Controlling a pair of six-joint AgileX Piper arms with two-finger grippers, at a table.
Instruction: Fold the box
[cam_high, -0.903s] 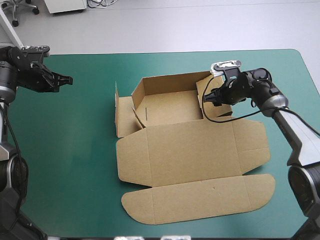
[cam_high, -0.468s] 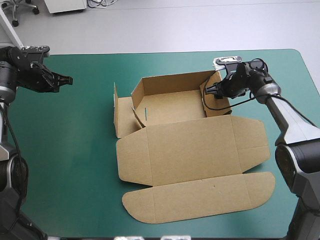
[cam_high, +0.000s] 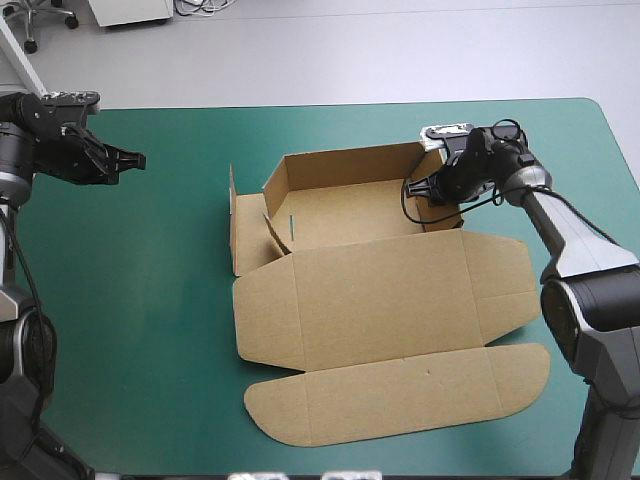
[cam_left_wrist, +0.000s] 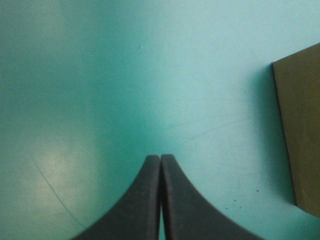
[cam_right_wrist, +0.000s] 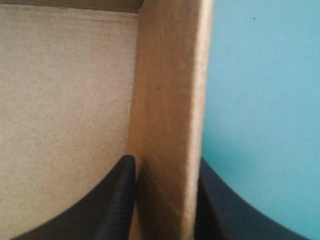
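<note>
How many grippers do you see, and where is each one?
2. Left gripper: over the cover near the left edge, away from the box. Right gripper: on the box's right wall.

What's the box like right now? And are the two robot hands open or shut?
box: half made, far and right walls up, left flaps loose.
lid: open, lying flat on the teal-green cover.
right gripper: shut on the box, pinching its right wall.
left gripper: shut, holding nothing, over bare cover, away from the box.
</note>
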